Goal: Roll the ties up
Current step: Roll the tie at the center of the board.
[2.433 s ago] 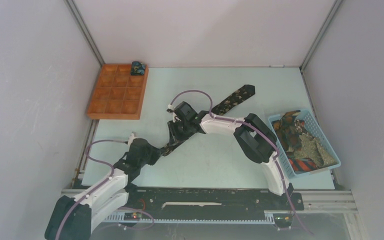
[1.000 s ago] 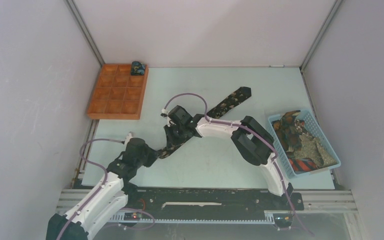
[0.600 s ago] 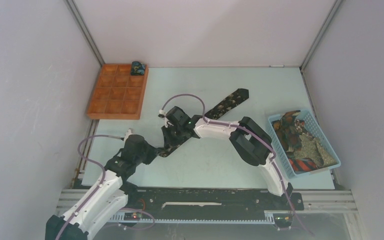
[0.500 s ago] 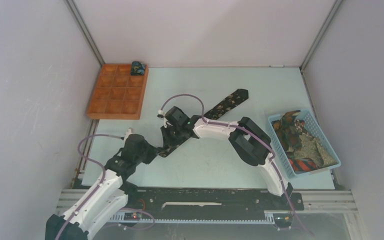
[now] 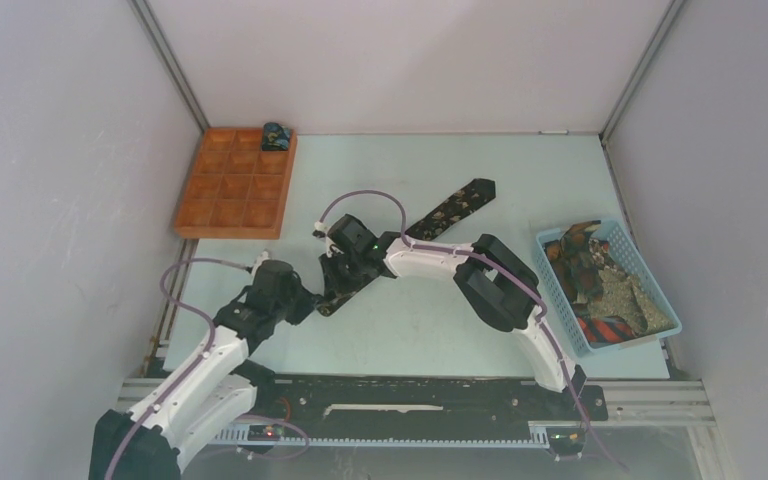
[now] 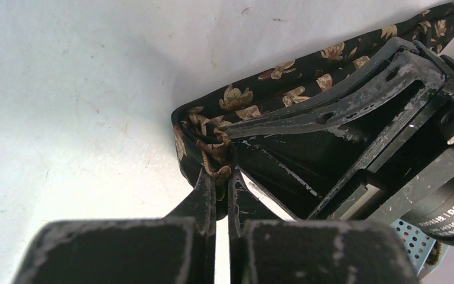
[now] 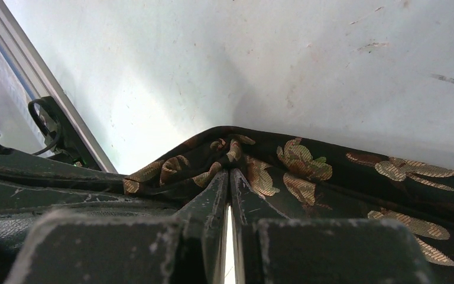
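Tie [image 5: 455, 207], black with tan leaves: lies diagonally on table [image 5: 430, 330], wide end far right, narrow end near left, folded over itself there.
Left gripper [image 6: 221, 177]: jaws closed on folded near end, fabric pinched between tips.
Right gripper [image 7: 230, 176]: jaws closed on tie just beyond left gripper, cloth puckered at tips; the two grippers nearly touching.
Rolled tie [image 5: 277, 136]: far-right corner compartment of orange tray [image 5: 228, 232], far left.
Blue basket [image 5: 630, 341], right: heap of loose ties [image 5: 600, 285].

Pale green table [image 5: 520, 170], plain grey-white walls [image 5: 400, 60], metal corner posts [image 5: 172, 70], black rail [image 5: 460, 390] at near edge
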Robot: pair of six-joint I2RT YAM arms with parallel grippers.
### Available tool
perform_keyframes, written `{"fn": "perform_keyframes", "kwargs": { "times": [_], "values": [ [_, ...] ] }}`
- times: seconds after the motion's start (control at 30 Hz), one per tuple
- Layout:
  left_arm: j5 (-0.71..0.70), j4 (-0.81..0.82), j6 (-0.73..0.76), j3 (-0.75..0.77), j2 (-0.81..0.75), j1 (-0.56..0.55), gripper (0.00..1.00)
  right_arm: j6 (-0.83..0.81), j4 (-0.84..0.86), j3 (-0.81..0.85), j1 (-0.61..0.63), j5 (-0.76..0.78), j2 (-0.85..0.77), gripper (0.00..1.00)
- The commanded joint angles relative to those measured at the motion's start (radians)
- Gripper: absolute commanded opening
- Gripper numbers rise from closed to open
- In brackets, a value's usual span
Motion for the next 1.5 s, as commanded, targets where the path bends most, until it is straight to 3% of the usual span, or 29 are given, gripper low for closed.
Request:
{"fn": "perform_keyframes", "kwargs": {
  "times": [0.0,0.6,1.13,1.23,1.47],
  "values": [
    [0.027,0.061,0.053,0.070,0.063,0.006,0.00,0.020,0.030,0.023,0.012,-0.057,0.012,0.07],
    [0.073,0.181,0.066,0.083,0.286,-0.004,0.00,0.017,0.045,-0.028,-0.030,-0.057,-0.030,0.06],
    [0.089,0.237,0.064,0.083,0.392,-0.020,0.01,-0.017,0.009,-0.120,-0.094,0.039,-0.164,0.09],
    [0.094,0.242,0.064,0.085,0.392,-0.023,0.09,-0.016,0.015,-0.136,-0.100,0.039,-0.175,0.09],
    [0.078,0.237,0.064,0.086,0.356,-0.032,0.53,-0.021,0.015,-0.153,-0.101,0.054,-0.196,0.09]
  ]
}}
